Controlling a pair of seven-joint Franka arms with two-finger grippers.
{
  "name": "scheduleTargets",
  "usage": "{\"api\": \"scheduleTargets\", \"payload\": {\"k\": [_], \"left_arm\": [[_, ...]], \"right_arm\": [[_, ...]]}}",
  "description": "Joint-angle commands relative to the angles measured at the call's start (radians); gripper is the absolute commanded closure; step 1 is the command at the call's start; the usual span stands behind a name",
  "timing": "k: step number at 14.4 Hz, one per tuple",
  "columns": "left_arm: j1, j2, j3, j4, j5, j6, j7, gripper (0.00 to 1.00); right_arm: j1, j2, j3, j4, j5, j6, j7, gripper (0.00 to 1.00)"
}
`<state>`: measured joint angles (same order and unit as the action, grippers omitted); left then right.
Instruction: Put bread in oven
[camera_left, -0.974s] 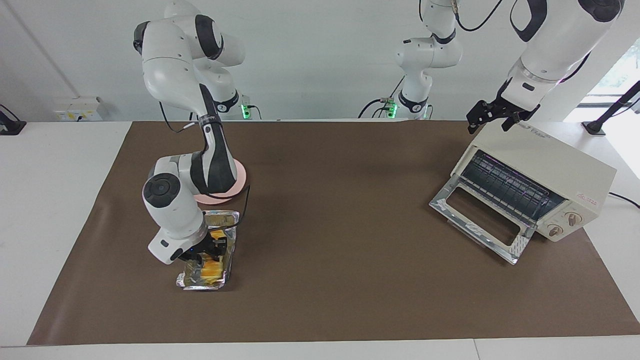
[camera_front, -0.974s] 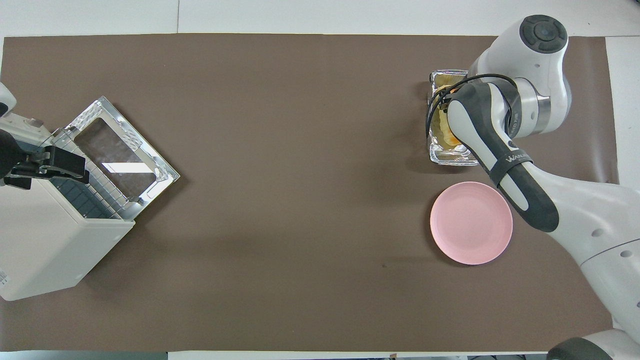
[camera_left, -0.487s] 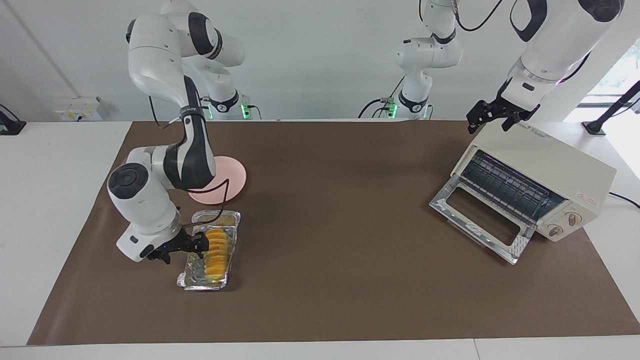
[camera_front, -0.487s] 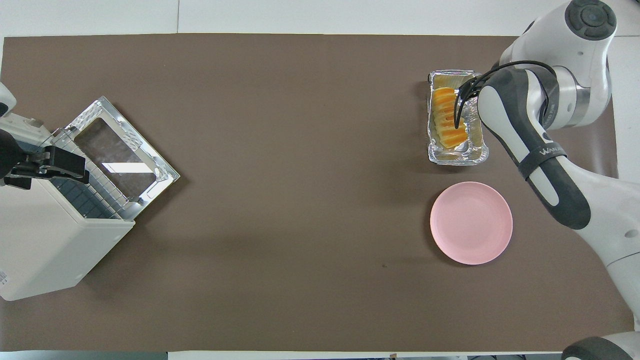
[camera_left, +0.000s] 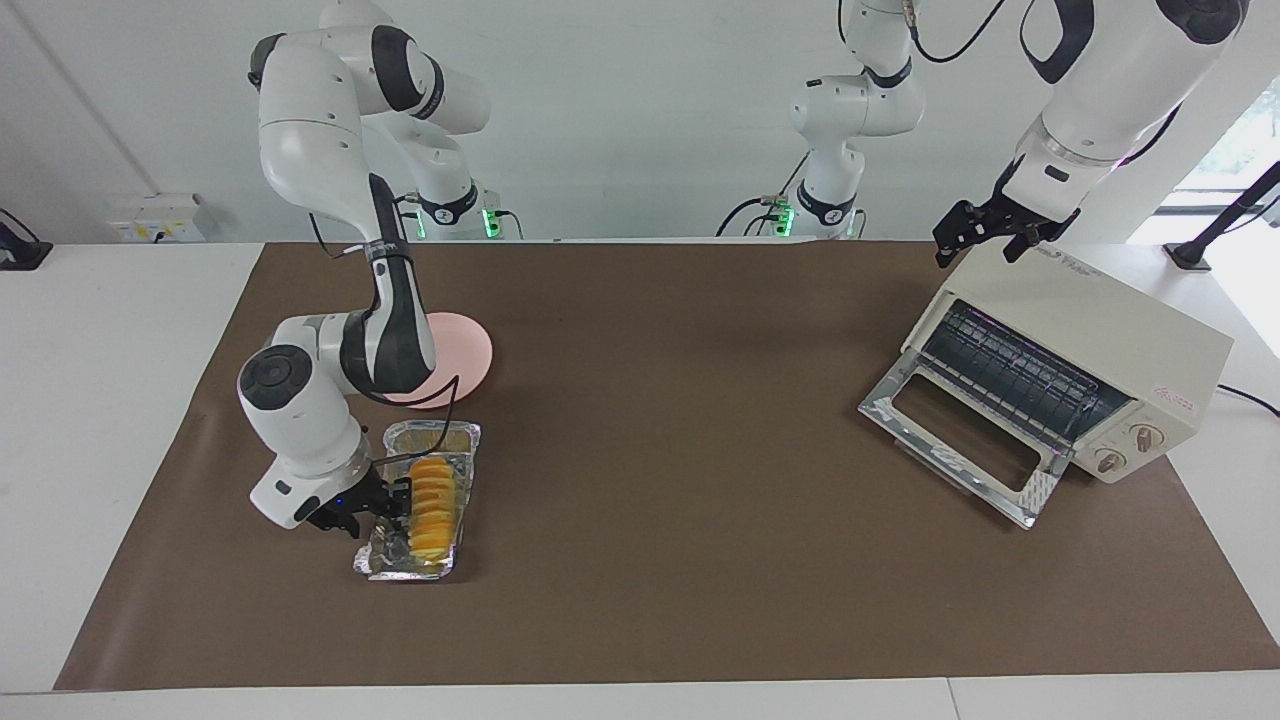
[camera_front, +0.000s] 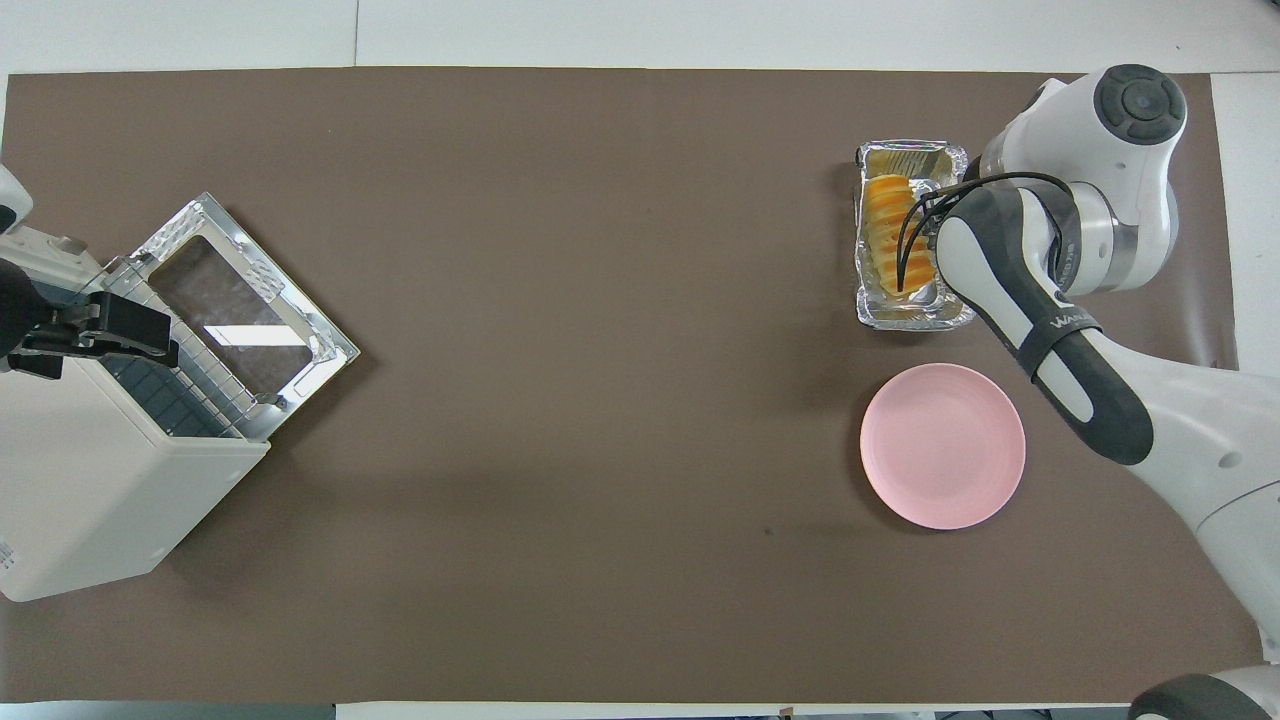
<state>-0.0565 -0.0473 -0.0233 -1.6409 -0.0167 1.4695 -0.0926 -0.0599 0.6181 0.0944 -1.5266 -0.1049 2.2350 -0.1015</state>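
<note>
The right gripper's jaws are partly open, though we cannot tell whether they are moving; it has swung back against the bread in the foil tray. The left gripper waits over the open oven. Grasping remains undone.

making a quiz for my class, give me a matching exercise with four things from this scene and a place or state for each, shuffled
Things:
1. bread
2. oven
3. plate
4. left hand

Places or states:
a. door dropped open
b. bare, beside the foil tray
c. lying in the foil tray
d. over the oven's top

Pairs: 1-c, 2-a, 3-b, 4-d
</note>
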Motion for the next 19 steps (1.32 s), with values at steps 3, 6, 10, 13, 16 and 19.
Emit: {"api": "scheduleTargets", "payload": {"k": [3,6,10,13,16,19], "left_arm": [[0.014,-0.003,-0.004,0.009,-0.016,-0.020,0.004,0.00],[0.014,-0.003,-0.004,0.009,-0.016,-0.018,0.004,0.00],[0.014,-0.003,-0.004,0.009,-0.016,-0.020,0.004,0.00],[0.014,-0.003,-0.004,0.009,-0.016,-0.018,0.004,0.00],[0.014,-0.003,-0.004,0.009,-0.016,-0.018,0.004,0.00],[0.014,-0.003,-0.004,0.009,-0.016,-0.018,0.004,0.00]], "right_arm": [[0.024,-0.046,0.022,0.161,0.001,-0.346,0.008,1.00],[0.130,-0.054,0.036,0.308,0.073,-0.562,0.159,1.00],[0.368,-0.055,0.034,0.362,0.126,-0.568,0.479,1.00],[0.511,-0.041,0.031,0.263,0.136,-0.403,0.656,1.00],[0.563,-0.060,0.030,0.073,0.128,-0.205,0.663,1.00],[0.568,-0.116,0.030,-0.114,0.125,-0.042,0.652,1.00]]}}
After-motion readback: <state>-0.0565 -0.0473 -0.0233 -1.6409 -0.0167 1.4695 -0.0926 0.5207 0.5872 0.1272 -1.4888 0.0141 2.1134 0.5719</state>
